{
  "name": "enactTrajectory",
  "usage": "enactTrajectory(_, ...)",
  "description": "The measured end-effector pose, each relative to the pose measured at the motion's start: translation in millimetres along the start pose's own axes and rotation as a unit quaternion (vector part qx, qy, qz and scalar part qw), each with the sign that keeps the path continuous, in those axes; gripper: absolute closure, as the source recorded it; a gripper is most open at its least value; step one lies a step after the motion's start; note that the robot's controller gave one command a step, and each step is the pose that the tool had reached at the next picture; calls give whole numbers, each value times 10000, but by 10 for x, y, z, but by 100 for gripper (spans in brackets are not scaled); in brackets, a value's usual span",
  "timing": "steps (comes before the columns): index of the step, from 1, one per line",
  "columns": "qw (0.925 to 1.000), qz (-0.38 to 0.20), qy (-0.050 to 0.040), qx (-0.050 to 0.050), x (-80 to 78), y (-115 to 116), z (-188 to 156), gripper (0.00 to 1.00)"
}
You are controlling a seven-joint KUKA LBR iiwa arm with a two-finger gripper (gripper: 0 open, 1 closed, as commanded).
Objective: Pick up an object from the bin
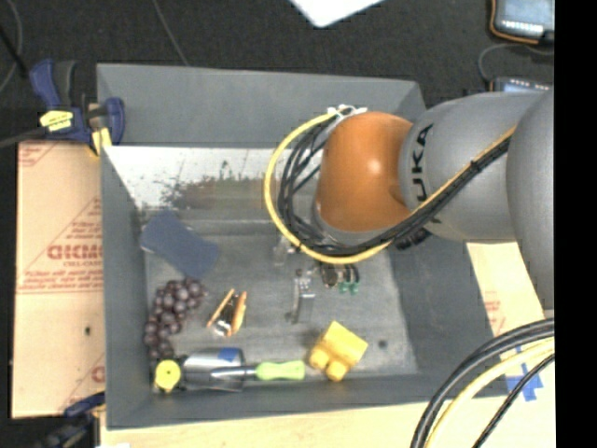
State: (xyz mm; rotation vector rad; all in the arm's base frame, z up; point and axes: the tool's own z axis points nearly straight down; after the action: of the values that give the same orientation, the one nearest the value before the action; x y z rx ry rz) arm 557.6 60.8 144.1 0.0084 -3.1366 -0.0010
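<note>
Camera view showed the claw low over the bare floor of the bin, just up and left of the yellow block. Whether it was spread or pressed together could not be told. Farther left of the block lay a copper-coloured piece and purple grapes. The block looked like the nearest pick. The claw would do best to centre over it, straddle its narrower sides and descend straight.

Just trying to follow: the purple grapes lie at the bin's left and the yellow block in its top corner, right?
Not quite. In the camera view the purple grapes do lie at the left, but the yellow block sits by the bin's lower edge, right of the green piece.
</note>
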Motion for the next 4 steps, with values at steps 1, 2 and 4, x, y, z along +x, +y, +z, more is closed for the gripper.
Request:
enactTrajectory(1,10000,6,-39,-2,-17,-2,-47,0)
enactTrajectory(2,9974,-726,-49,-1,84,-112,34,0)
enactTrajectory(4,9947,-1031,-57,-1,665,-371,272,0)
